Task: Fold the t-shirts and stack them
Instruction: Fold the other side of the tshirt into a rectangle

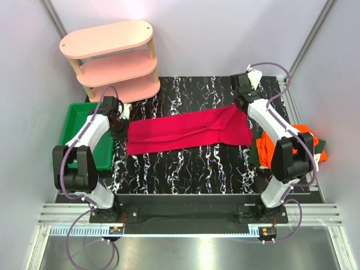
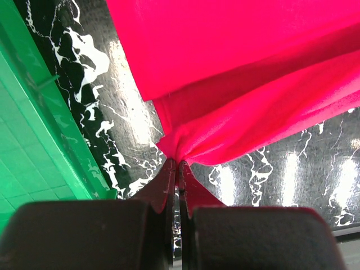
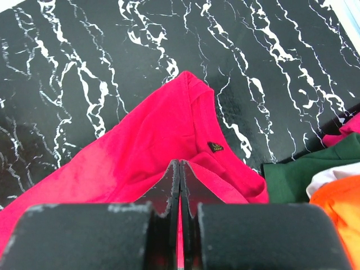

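Observation:
The crimson t-shirt (image 1: 188,130) is stretched into a long band across the black marbled table (image 1: 185,163). My left gripper (image 1: 122,128) is shut on its left end; in the left wrist view the cloth (image 2: 242,67) bunches into the closed tips of that gripper (image 2: 178,163). At the shirt's right end my right gripper (image 1: 243,104) is also shut, and the right wrist view shows red cloth (image 3: 146,146) pinched between the jaws of that gripper (image 3: 180,163). An orange t-shirt (image 1: 306,138) lies on a dark green one (image 1: 259,157) at the right edge.
A green plastic tray (image 1: 76,121) sits at the table's left edge, close beside my left gripper and its wall (image 2: 34,140). A pink three-tier shelf (image 1: 112,56) stands at the back left. The dark green (image 3: 298,174) and orange (image 3: 337,208) cloth lie just right of my right gripper.

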`<state>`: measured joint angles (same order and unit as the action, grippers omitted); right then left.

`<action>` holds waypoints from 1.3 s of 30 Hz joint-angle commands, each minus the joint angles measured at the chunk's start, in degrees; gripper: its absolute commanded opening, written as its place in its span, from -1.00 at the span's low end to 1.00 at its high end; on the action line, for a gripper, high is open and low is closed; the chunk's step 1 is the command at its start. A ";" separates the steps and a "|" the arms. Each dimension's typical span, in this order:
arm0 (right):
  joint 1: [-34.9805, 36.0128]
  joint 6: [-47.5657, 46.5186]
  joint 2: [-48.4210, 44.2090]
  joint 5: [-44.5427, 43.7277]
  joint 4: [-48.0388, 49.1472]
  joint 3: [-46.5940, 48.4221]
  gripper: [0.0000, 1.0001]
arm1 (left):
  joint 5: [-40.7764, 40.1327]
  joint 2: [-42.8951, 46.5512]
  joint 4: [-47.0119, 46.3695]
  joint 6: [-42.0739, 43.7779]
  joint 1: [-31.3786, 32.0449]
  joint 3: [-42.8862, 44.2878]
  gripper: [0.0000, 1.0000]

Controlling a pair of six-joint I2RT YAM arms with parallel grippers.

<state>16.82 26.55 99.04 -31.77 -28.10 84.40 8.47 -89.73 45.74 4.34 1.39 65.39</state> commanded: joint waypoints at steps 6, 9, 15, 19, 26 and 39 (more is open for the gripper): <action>-1.96 -0.88 5.10 1.45 2.34 6.03 -1.00 | -1.79 -3.34 -2.67 -0.82 -0.60 3.87 -1.00; -2.93 -0.79 7.21 2.15 2.26 7.53 -1.00 | -2.67 -4.66 -3.11 -0.74 -0.77 4.14 -1.00; -3.81 -0.88 11.60 3.03 2.35 10.52 -1.00 | -4.07 -6.77 -3.99 -1.00 -1.12 3.78 -1.00; -4.43 -0.79 14.07 3.73 2.35 12.28 -1.00 | -4.95 -8.61 -4.34 -0.74 -1.39 3.96 -1.00; -5.74 -0.44 17.76 4.52 2.26 14.21 -1.00 | -5.48 -11.25 -4.43 -0.65 -1.30 4.75 -1.00; -7.15 -0.27 20.75 5.40 1.91 16.14 -1.00 | -4.52 -15.03 -4.34 -0.74 -2.88 7.39 -1.00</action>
<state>10.26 26.17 118.98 -26.20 -27.66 97.06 4.67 -104.22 42.30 3.95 -0.97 69.80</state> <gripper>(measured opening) 0.011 0.021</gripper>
